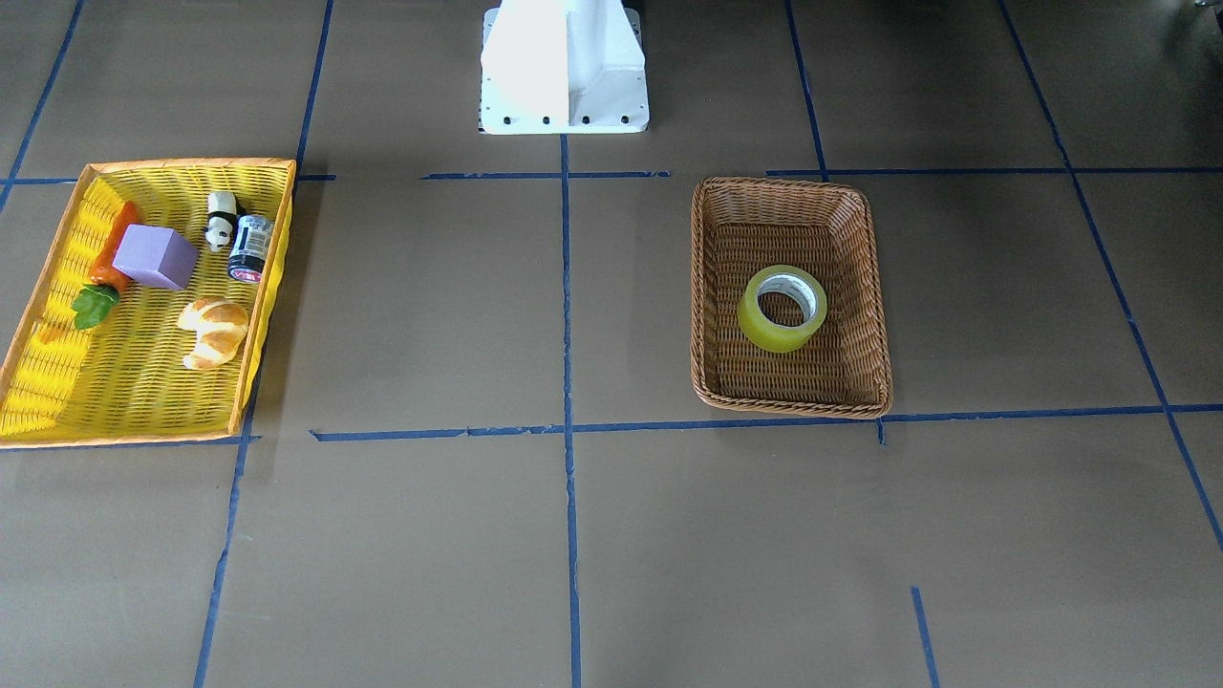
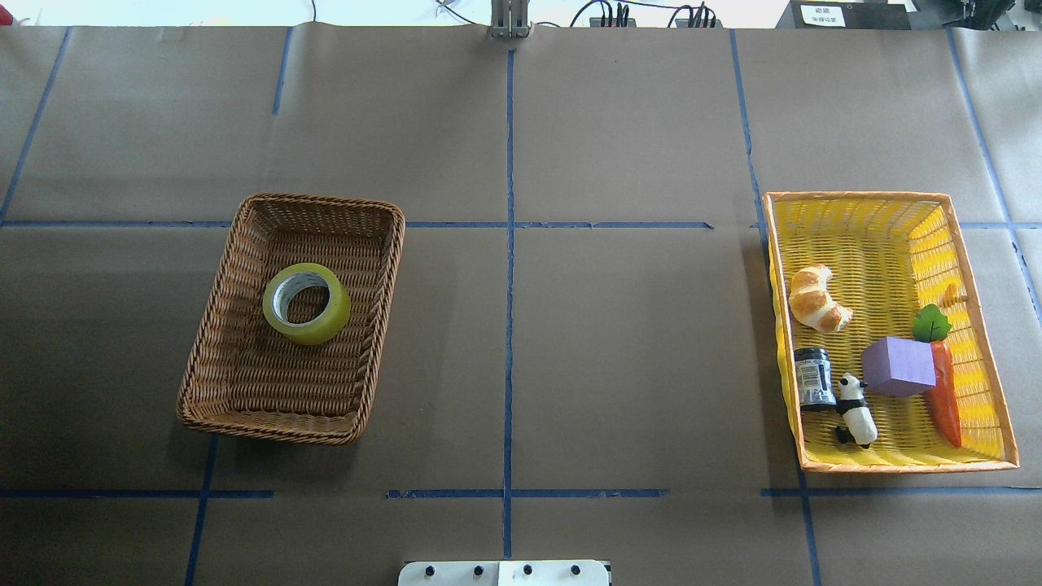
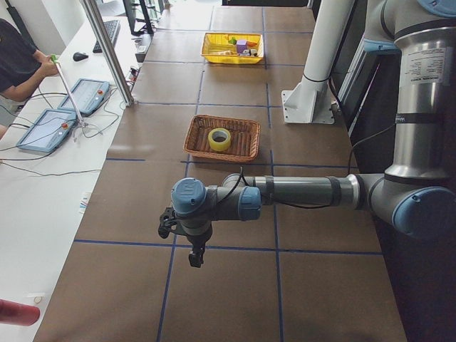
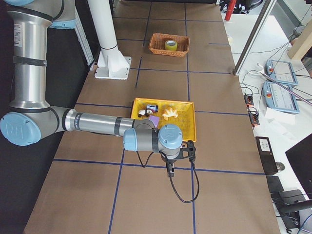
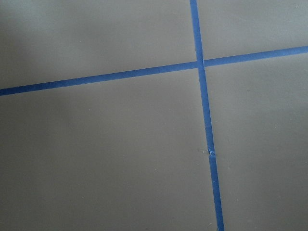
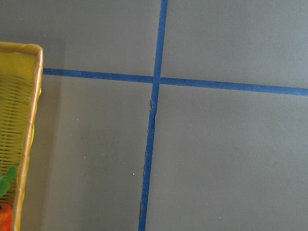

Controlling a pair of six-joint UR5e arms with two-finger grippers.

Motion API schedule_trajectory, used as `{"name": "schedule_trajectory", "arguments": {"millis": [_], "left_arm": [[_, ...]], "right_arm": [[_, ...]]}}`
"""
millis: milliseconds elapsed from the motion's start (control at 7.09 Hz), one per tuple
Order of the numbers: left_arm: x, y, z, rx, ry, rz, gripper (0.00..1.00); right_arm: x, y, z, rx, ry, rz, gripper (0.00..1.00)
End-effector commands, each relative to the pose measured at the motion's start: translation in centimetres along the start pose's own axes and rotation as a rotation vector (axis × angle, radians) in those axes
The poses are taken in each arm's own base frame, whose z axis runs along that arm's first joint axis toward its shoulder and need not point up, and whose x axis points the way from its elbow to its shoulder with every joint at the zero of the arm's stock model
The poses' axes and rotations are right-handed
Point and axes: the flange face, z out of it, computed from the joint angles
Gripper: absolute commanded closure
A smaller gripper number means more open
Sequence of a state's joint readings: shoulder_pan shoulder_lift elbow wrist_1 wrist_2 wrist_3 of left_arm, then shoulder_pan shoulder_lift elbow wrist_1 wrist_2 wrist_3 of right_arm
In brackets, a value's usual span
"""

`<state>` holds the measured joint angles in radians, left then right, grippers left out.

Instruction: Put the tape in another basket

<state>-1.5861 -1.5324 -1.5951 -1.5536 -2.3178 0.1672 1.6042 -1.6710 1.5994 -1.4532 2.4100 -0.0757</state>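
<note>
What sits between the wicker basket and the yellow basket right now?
Nothing stands between the wicker basket and the yellow basket: only brown table covering crossed by a blue line, as the overhead view shows. The front-facing view agrees.

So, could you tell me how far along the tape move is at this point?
Done, it seems: the tape lies flat in the wicker basket, not the yellow basket. In hand: nothing; the left pincer and right pincer hang over the table, away from both baskets. Left: nothing visible, if wicker was the goal.
</note>
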Motion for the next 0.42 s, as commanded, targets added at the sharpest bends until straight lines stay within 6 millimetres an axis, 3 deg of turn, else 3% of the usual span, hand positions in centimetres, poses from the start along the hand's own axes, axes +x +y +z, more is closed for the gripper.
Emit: {"name": "schedule_trajectory", "arguments": {"millis": [0,282], "left_arm": [[-0.01,-0.06,-0.01,-0.001,0.0,-0.001,0.0],[0.0,-0.07,-0.02,0.001,0.0,0.0,0.0]], "right_arm": [[-0.01,0.04,-0.01,0.001,-0.001,0.001,0.0],[0.25,0.21,0.23,-0.004,-0.002,0.007,0.0]]}}
